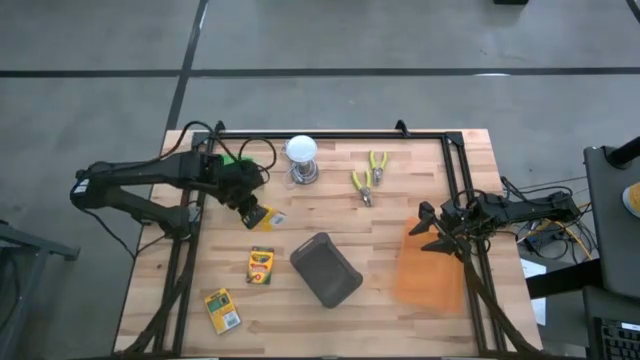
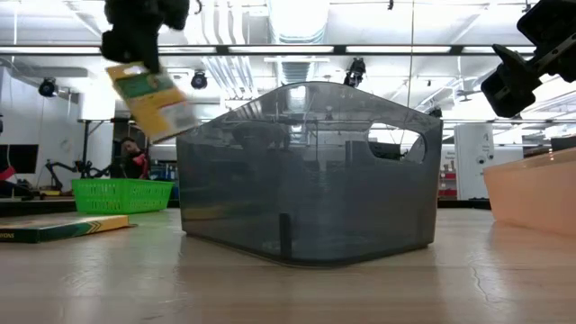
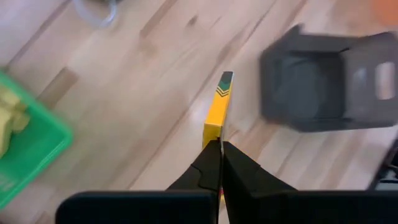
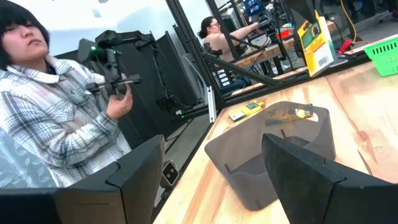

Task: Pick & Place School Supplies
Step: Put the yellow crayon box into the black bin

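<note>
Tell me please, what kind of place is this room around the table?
Probably a robotics lab or workshop. A wooden table stands on a bare concrete floor; strip lights hang from an open ceiling; a person beside the table holds a control device.

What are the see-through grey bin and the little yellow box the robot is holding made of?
The smoky grey see-through bin looks like hard glossy plastic: ceiling lights shine on its smooth walls and you can see the room through it. The flat yellow-and-green crayon box in the left hand looks like thin printed cardboard, with sharp folded edges, though that is a guess from its look.
</note>
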